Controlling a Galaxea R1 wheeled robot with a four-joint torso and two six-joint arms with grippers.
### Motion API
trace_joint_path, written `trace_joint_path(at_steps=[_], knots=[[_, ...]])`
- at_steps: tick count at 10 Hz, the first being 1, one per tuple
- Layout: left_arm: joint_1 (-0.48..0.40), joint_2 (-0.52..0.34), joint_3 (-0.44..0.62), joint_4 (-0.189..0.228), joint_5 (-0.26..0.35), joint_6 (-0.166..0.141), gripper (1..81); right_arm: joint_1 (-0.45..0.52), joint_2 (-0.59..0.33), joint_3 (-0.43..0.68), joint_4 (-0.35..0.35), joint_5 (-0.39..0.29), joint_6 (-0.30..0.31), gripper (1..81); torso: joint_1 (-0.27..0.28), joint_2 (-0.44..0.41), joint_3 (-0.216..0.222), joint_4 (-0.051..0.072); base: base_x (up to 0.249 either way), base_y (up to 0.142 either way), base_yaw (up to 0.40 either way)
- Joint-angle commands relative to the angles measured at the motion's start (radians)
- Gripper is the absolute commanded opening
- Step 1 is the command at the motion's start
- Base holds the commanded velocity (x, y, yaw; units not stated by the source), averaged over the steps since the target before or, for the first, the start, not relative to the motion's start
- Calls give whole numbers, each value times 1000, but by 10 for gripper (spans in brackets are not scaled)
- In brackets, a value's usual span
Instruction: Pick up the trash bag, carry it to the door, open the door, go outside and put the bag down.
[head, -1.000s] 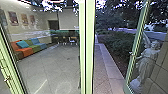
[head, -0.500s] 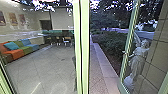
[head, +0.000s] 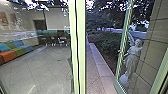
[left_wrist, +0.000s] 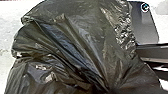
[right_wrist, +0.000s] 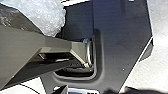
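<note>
- Trash bag (left_wrist: 75, 37), black and glossy, fills much of the left wrist view; its plastic runs together in long tight folds, with smaller crinkles along one part
- Contents of the bag are hidden by the dark plastic, so I cannot tell what is in it
- Beside the bag are a grey plate (left_wrist: 145, 30) and a dark bar (left_wrist: 152, 53), both parts of the robot
- Left gripper: I cannot tell whether it is clenched on the gathered plastic or released
- Right gripper: I cannot tell whether it is grasping anything or released
- In the right wrist view, pale crinkled plastic (right_wrist: 50, 15) lies close to the robot's jointed bar (right_wrist: 22, 52), which reaches over a recess in the dark body plate (right_wrist: 122, 45); whether this plastic is part of the same bag, I cannot tell
- How far either arm is bent, I cannot tell
- Ahead, pale green upright frame (head: 79, 50) stands between a room with orange, green and blue seats (head: 20, 51) and a paved path (head: 92, 75)
- Shrubs (head: 106, 40) fill a bed behind a low stone edging (head: 100, 58)
- Glass door (head: 122, 50) stands at an angle, pale statue (head: 132, 57) seen through it
</note>
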Motion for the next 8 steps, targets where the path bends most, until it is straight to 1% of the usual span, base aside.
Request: trace_joint_path(at_steps=[1, 5, 6, 7, 8], knots=[[-52, -3, 4, 15, 57, 1, 10, 39, 9, 13, -10, -56, -7, 811, 0, 0, 0, 0, 0, 0, -116], [-53, -3, 4, 20, 59, 1, 10, 34, 8, 12, -8, -45, -7, 811, 0, 0, 0, 0, 0, 0, -115], [-51, -1, 4, 21, 59, 1, 10, 34, 8, 12, -8, -40, -7, 811, 0, 0, 0, 0, 0, -72, 0], [-51, -1, 4, 38, 57, 0, 10, 36, 8, 12, -8, -39, -7, 811, 0, 0, 0, 0, 0, 0, 0], [-51, 0, 4, 40, 57, 1, 10, 39, 9, 12, -8, -39, -7, 811, 0, 0, 0, 0, 0, 0, 0]])
